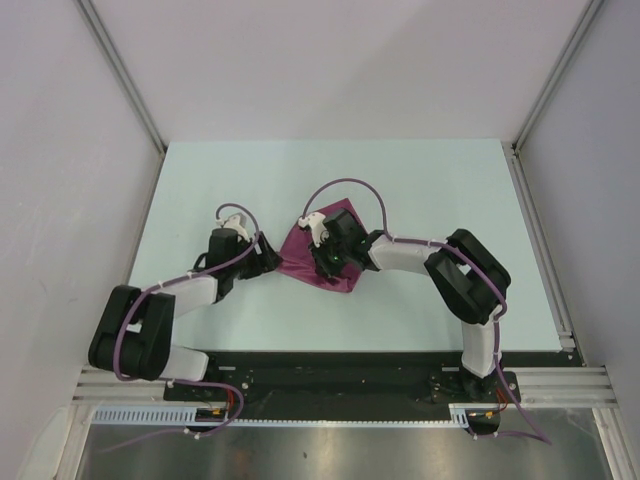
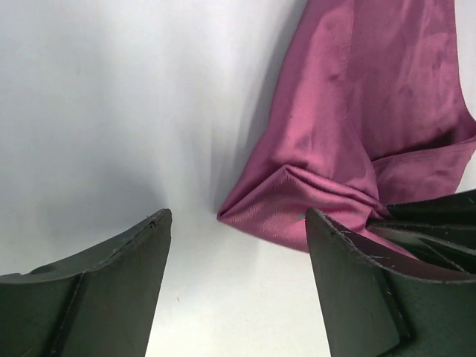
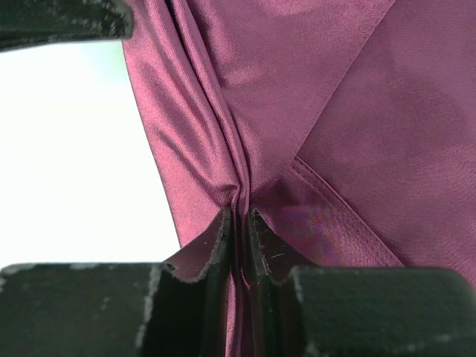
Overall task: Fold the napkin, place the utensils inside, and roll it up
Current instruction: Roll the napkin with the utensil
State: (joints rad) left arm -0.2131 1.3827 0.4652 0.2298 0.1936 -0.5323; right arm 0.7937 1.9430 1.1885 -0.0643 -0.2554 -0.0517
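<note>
The plum napkin (image 1: 299,250) lies rumpled and partly folded in the middle of the table. My right gripper (image 1: 326,256) sits over it and is shut on a pinched ridge of the cloth. In the right wrist view the jaws (image 3: 239,216) clamp that fold, and the napkin (image 3: 335,111) spreads away with a hemmed edge showing. My left gripper (image 1: 272,258) stands open just left of the napkin. In the left wrist view its fingers (image 2: 236,216) frame bare table, with the napkin's (image 2: 349,111) bunched corner just ahead of them. The utensils are out of view.
The pale table (image 1: 420,180) is enclosed by white walls at the back and sides. A metal rail (image 1: 540,240) runs along its right edge. The arm bases stand on a dark strip (image 1: 330,375) at the near edge.
</note>
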